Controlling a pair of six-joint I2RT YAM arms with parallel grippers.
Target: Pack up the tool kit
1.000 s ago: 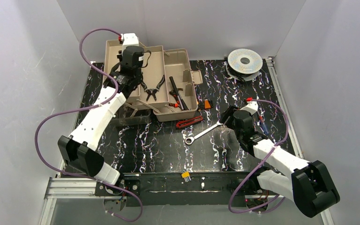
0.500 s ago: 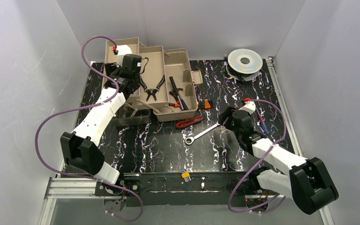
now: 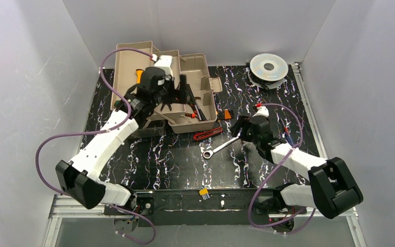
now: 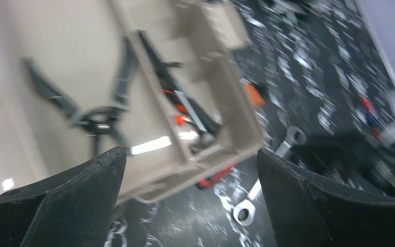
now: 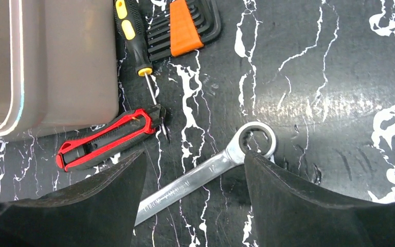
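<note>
The toolbox (image 3: pixel 198 67) is standing open at the far left of the table (image 3: pixel 185 164), already holding pliers (image 4: pixel 100 121) and other tools, so packing is partly done. A wrench (image 5: pixel 205 175), red knife (image 5: pixel 108 140), screwdriver (image 5: pixel 128 31) and hex key set (image 5: pixel 185 25) are lying outside, to its right. The left gripper (image 4: pixel 189 162), nearly closed over the far-left tray a second ago, is now hanging over the box middle, jaws wide apart and empty. The right gripper (image 5: pixel 194 159), jaws apart, is hovering over the wrench, having shifted left

Wrench (image 5: pixel 201 177) clear all rnd, knife (image 5: pixel 110 139) nr toolbox (image 5: pixel 56 62)
</note>
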